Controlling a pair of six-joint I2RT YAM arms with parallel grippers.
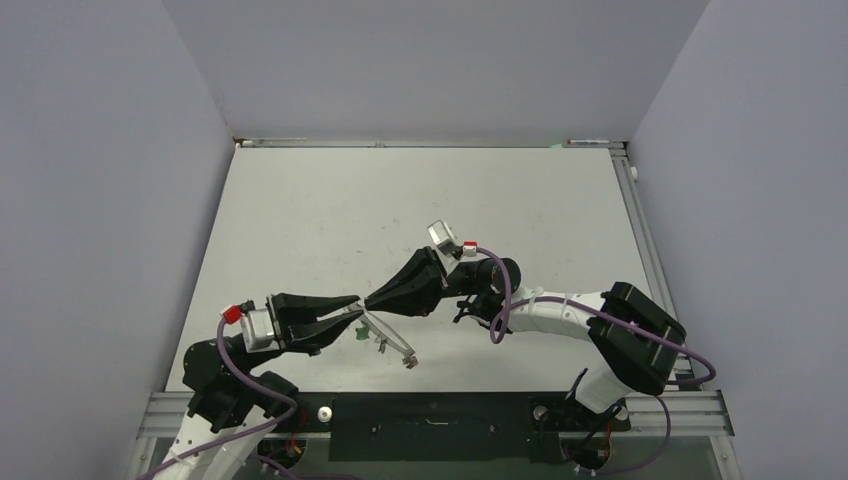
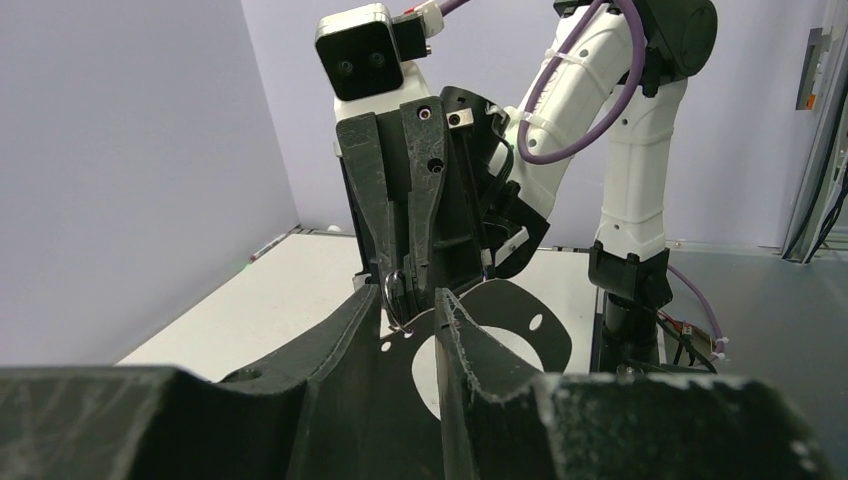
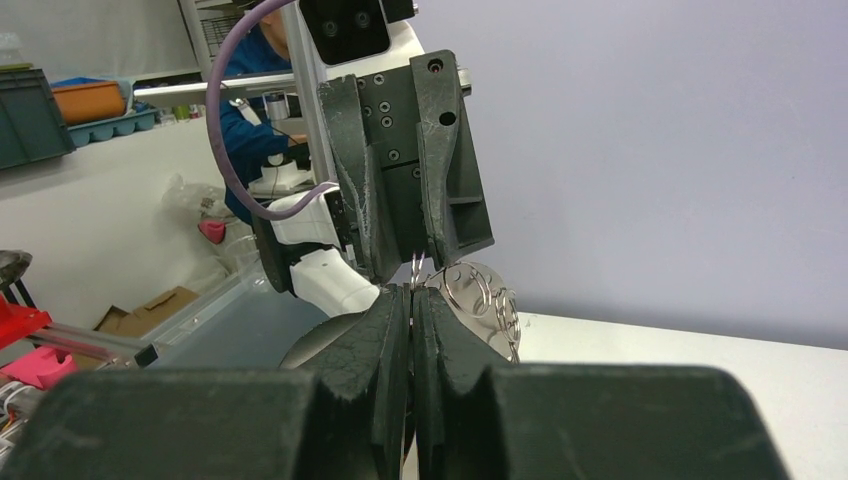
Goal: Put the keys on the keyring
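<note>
Matte black right fingers (image 3: 385,345), thin oval keyring (image 1: 392,336)

keyring (image 1: 391,337): thin grey oval loop, lying aslant | keys (image 1: 357,333): green-headed one just beside its left end; others too small to tell

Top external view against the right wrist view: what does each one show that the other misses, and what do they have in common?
Only the top view: the whole table, both arms down to their bases, and the thin keyring trailing from the fingertips toward the near edge. Only the right wrist view: shiny metal pieces close up beside the tips, plus a person in blue and an orange bin behind. Both: the left gripper and the right gripper meeting tip to tip.
</note>
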